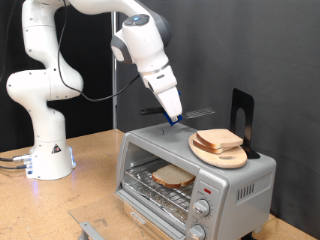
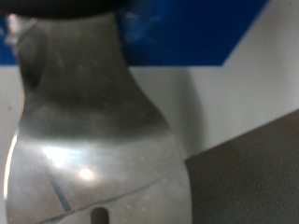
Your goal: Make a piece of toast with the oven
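Currently one piece of toast sits inside one oven; tool grips spatula.

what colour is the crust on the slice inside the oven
Tan-brown, around the piece of toast on the rack of the oven; clearest in the exterior view.

Round wooden board: you see it atop the silver box, carrying two stacked bread slices.
Black stand: upright just behind your board.
Wooden table: under everything.

Wooden table carrying the robot base and the oven

The light wooden table bears the white robot base at far left and the silver oven to the right, with the handle of the oven's open door near the table's front edge.
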Controlling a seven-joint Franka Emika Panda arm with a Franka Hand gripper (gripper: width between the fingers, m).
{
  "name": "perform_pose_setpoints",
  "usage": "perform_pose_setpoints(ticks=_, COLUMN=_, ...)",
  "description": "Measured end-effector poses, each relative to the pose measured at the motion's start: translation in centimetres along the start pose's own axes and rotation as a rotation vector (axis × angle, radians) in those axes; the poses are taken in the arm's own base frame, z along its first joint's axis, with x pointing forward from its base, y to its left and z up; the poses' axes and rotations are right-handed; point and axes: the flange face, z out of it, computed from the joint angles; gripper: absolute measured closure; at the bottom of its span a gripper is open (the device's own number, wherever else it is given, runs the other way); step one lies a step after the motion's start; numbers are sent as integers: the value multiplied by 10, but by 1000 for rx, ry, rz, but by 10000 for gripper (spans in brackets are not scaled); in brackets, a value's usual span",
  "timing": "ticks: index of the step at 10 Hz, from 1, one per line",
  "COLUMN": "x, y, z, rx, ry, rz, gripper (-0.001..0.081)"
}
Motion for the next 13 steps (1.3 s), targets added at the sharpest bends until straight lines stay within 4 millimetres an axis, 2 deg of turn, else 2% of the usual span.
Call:
perform_pose_setpoints(ticks=3, x=-3, y=4, z=11, rx=-12, ry=-26, rz=-7, gripper=415)
perform_pose_setpoints(ticks=4, x=-3, y=5, z=13, rx=-17, ry=-24, rz=-6, gripper=347)
perform_pose_setpoints(ticks=5, x=-4, y=6, z=14, rx=-20, ry=-19, rz=-4, gripper=347)
perform_pose_setpoints(ticks=6, x=-4, y=7, z=14, rx=-23, ry=-17, rz=-2, gripper=160)
perform_pose_setpoints(ticks=7, x=-4, y=7, z=14, rx=-25, ry=-14, rz=-2, gripper=51)
perform_pose_setpoints(ticks=8, x=-4, y=8, z=14, rx=-28, ry=-8, rz=-2, gripper=51)
perform_pose_setpoints(ticks=9, x=-3, y=8, z=13, rx=-42, ry=0, rz=-12, gripper=7)
perform_pose_setpoints(ticks=10, x=-2, y=8, z=13, rx=-90, ry=9, rz=-56, gripper=0)
perform_pose_setpoints(ticks=13, x=-5, y=3, z=28, rx=-250, ry=57, rz=-191, gripper=-2)
